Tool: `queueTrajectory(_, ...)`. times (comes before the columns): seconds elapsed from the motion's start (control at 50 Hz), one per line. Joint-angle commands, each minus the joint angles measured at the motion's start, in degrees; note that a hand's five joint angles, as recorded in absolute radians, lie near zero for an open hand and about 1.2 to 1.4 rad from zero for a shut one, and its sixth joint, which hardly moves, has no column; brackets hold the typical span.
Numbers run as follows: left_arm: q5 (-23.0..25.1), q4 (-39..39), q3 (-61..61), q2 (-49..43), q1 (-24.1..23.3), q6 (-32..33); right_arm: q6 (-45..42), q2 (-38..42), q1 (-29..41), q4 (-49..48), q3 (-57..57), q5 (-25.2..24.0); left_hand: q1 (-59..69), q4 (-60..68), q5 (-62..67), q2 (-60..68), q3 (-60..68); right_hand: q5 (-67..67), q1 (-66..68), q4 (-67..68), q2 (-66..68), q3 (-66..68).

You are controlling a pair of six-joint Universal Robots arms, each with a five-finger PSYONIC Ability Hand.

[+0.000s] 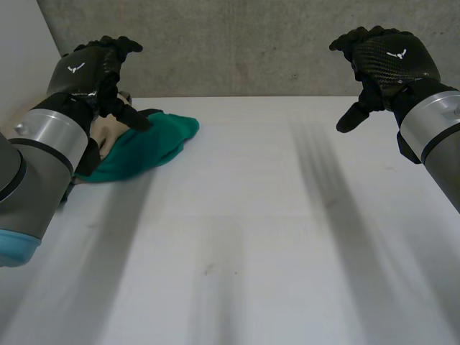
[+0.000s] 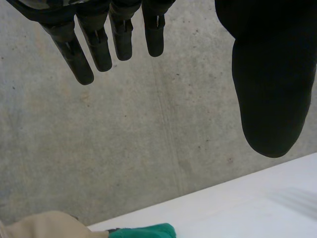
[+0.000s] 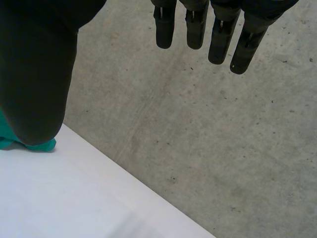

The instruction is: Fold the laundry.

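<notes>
Hazard first: the green cloth (image 1: 147, 147) lies bunched at the left middle of the head view, close to the table (image 1: 251, 237) edge and touching a beige item (image 1: 108, 136) that I take to be a second garment, though I cannot confirm this. If I close on the heap without separating the two, I judge that both would lift together. A sideways pull could also drag the pile over the nearby edge. The cloth is crumpled, with no corner or hem visible to me, so a grasp in the middle would likely raise a wad that cannot be laid flat for folding. My right hand (image 1: 384, 61) is well apart from the cloth, at the upper right of the head view, and a long reach across would be needed before it can assist. Pose: both arms are raised above the table, palms facing the concrete wall (image 1: 251, 43). My left hand (image 1: 90, 68), at the upper left, hangs over the cloth without contact, its fingers (image 2: 84, 54) loosely extended and its thumb spread, holding nothing. My right hand is likewise relaxed and empty.
</notes>
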Motion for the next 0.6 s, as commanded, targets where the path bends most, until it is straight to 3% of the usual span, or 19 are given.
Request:
queueTrajectory(0.02, 0.0, 2.6, 0.1, -0.4, 0.4, 4.9, 0.0, 0.0, -0.1, 0.0, 0.0, -0.1, -1.1, -0.8, -0.2, -0.9, -1.0, -3.3, -1.2, -3.2, -2.5, -2.1)
queueTrajectory(0.2, 0.2, 8.5, 1.1, -4.3, 3.7, 14.9, 0.0, 0.0, 0.0, 0.0, 0.1, -0.3, -2.5, -2.1, -1.6, -2.2, -2.4, -3.3, -1.2, -3.2, -2.5, -2.1)
queueTrajectory(0.34, 1.3, 11.6, 7.6, -15.6, 11.8, 22.7, 0.0, 0.1, 0.0, 0.0, 0.1, -0.3, -2.5, -2.1, -1.6, -2.2, -2.4, -3.3, -1.2, -3.2, -2.5, -2.1)
queueTrajectory(0.48, 6.4, 11.5, 18.5, -31.7, 20.4, 32.5, 0.0, 0.1, 0.0, -0.1, 0.1, -0.4, -1.1, -0.8, -0.2, -0.9, -1.0, -3.3, -1.2, -3.2, -2.5, -2.1)
queueTrajectory(0.58, 8.5, 11.6, 23.8, -39.3, 22.9, 36.2, 0.0, 0.5, 0.3, -0.1, 0.2, -0.4, 15.5, 15.9, 16.4, 15.7, 15.6, -3.3, -1.2, -3.2, -2.5, -2.1)
queueTrajectory(0.6, 9.2, 11.7, 24.7, -40.7, 23.0, 36.2, -0.1, 0.6, 0.3, -0.1, 0.2, -0.4, 25.0, 25.4, 25.9, 25.3, 25.1, -3.3, -1.2, -3.2, -2.5, -2.1)
